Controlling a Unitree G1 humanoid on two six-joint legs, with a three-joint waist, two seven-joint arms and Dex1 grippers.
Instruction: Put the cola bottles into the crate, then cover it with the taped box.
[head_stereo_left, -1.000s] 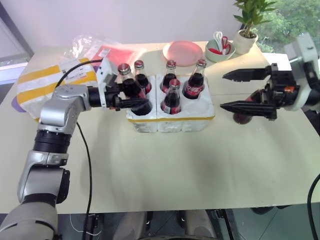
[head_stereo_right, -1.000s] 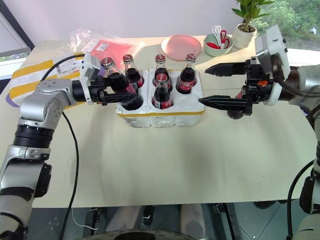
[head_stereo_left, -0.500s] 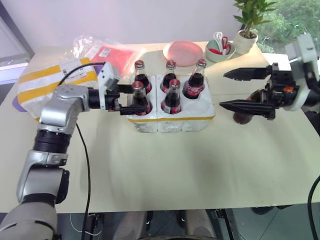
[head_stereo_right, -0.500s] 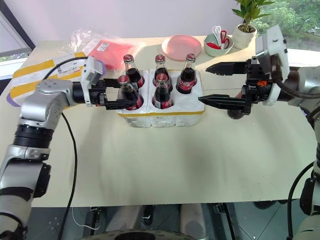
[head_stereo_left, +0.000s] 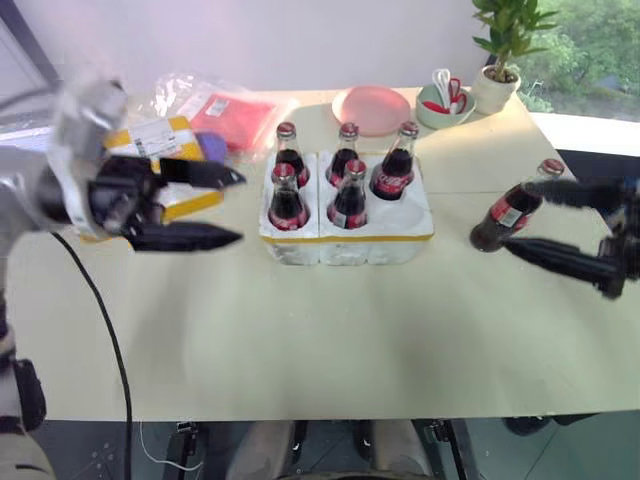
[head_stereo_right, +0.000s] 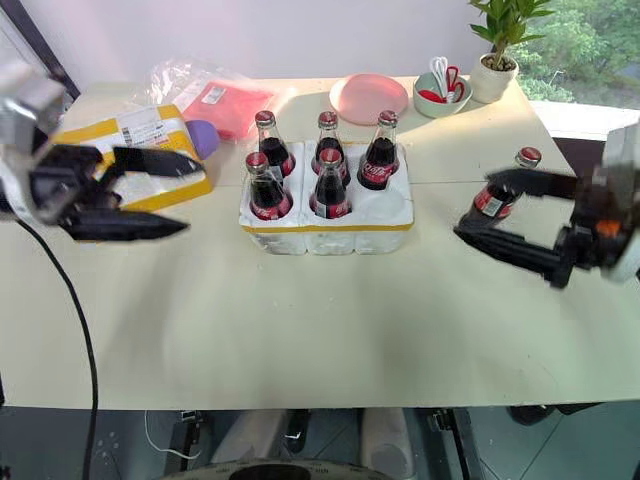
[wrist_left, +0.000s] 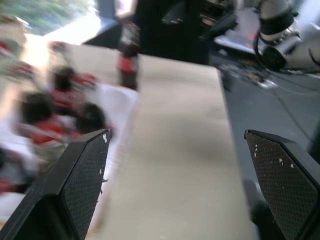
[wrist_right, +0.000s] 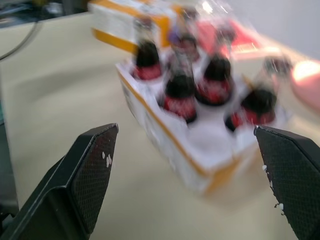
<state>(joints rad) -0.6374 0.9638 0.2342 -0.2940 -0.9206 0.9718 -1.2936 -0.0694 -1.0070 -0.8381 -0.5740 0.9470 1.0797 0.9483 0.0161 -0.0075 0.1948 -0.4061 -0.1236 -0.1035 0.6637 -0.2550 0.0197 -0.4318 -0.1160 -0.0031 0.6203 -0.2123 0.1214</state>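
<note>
Pale beige tabletop (head_stereo_right: 330, 310) carries everything, with a window and greenery beyond its far right corner. Near the middle stands the crate (head_stereo_right: 326, 222), a white foam tray with a yellow tape band along its front. Five cola bottles (head_stereo_right: 329, 186) stand upright in its wells: three along the back row and two in front, at the left and the middle; the front right well looks empty. A sixth bottle (head_stereo_right: 494, 197) stands on the tabletop to the right of the crate, well apart from it and upright.

On the left, the taped box (head_stereo_right: 140, 150) lies behind the left gripper (head_stereo_right: 165, 195), its white label facing up; part of it is hidden by the arm. This gripper hangs above the tabletop to the left of the crate, its fingers (wrist_left: 82, 175) spread wide and holding nothing. The right gripper (head_stereo_right: 500, 205) is at the right edge, its fingers (wrist_right: 87, 170) likewise spread wide, near the lone bottle but with nothing between them; through the blur I cannot tell whether either finger touches the glass.

Along the far edge sit a clear plastic bag with red contents (head_stereo_right: 215, 95), a pink plate (head_stereo_right: 369, 98), a pale green bowl holding scissors (head_stereo_right: 441, 92) and a potted plant (head_stereo_right: 497, 55).
</note>
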